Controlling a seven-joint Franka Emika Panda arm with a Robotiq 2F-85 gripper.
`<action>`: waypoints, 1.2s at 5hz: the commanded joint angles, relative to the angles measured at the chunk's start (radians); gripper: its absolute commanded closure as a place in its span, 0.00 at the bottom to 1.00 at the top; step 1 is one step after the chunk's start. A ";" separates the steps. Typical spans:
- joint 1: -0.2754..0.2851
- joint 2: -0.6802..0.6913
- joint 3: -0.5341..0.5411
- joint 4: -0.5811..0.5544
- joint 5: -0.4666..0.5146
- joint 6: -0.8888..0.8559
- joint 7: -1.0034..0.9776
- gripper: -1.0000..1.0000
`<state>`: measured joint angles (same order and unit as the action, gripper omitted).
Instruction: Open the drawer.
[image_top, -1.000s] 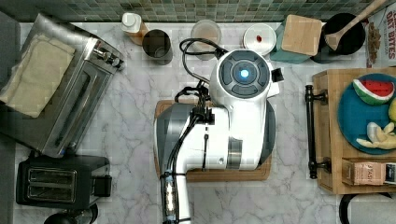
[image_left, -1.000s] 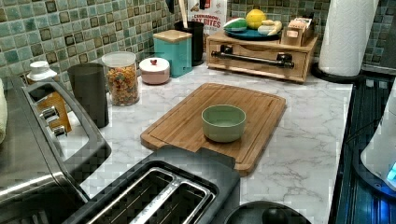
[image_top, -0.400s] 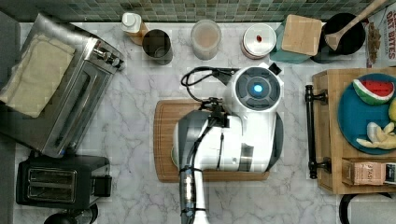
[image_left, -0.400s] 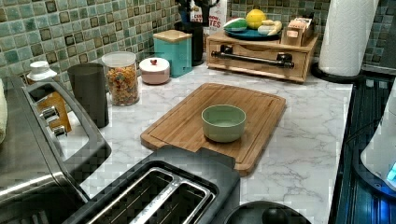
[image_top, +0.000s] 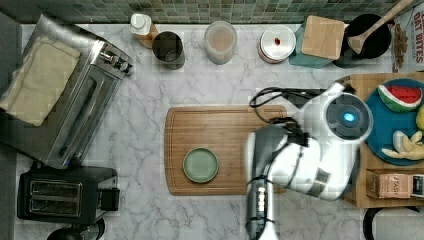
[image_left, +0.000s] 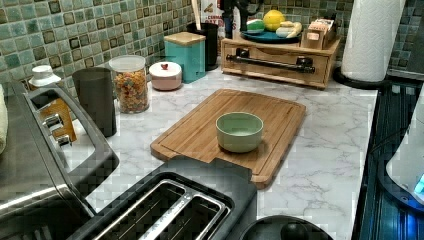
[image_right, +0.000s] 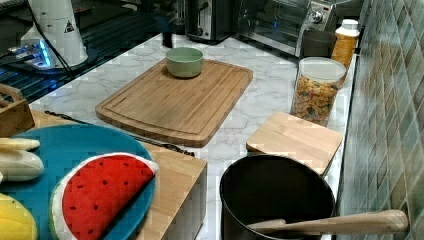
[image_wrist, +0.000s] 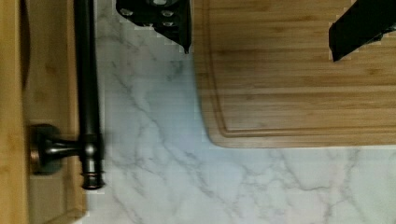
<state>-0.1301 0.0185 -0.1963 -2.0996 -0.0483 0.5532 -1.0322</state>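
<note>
Arm (image_top: 320, 150) shifted toward drawer (image_left: 277, 64); wrist shows handle (image_wrist: 86, 93).

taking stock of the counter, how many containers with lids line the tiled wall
4: a white-capped bottle, a clear cereal jar, a small white lidded dish and a teal canister with a wooden lid. The arm may hide others.

- Bare marble table (image_wrist: 154, 154) lies between the drawer's black bar handle (image_wrist: 86, 70) and the cutting board (image_wrist: 299, 70).
- The paper towel roll (image_left: 372, 37) stands just beside the drawer (image_left: 275, 62).
</note>
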 joint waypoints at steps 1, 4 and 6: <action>-0.065 -0.024 -0.044 -0.059 -0.065 0.151 -0.077 0.00; -0.129 0.117 -0.031 -0.008 -0.023 0.288 -0.319 0.00; -0.140 0.151 -0.070 0.001 -0.088 0.299 -0.331 0.00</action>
<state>-0.2495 0.2050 -0.2366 -2.1309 -0.1124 0.8452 -1.3398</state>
